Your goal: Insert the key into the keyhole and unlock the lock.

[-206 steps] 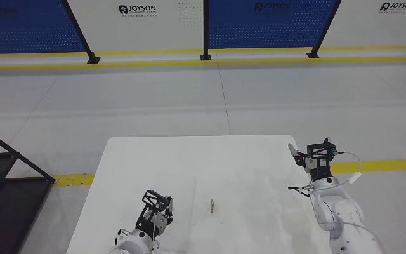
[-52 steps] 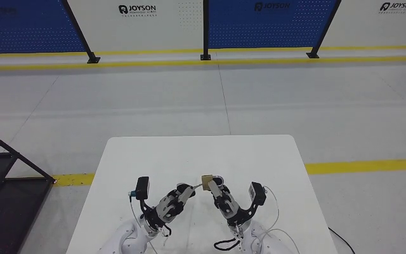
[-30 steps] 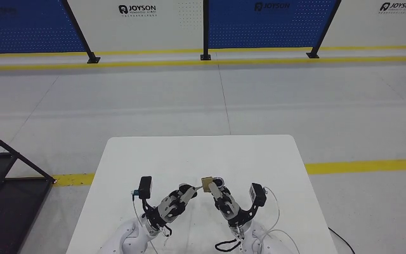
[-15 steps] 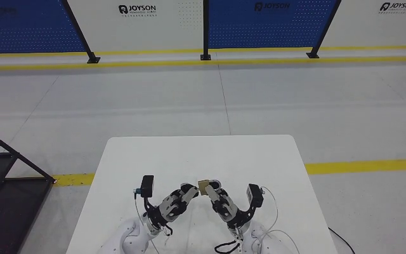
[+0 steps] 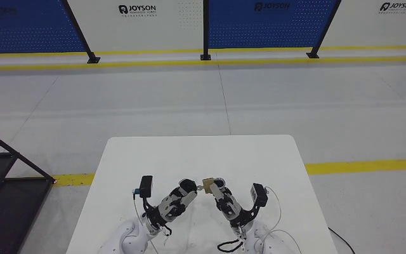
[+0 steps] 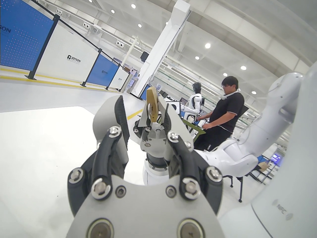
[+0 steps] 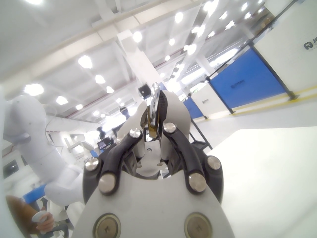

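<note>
Top view: left claw (image 5: 188, 188) and right claw (image 5: 216, 186) nose to nose above the white worktop (image 5: 190, 152), small brass lock (image 5: 207, 185) between them.
Right wrist view: right claw clamped on the lock, with the brass body pinched between its pads and a silver part standing past the tips. Left wrist view: left claw's fingers (image 6: 121, 117) stand well apart, gripping nothing. The lock shows edge-on in the gap, nearer one finger than the other. Lock held up off the worktop, over its near middle.
</note>
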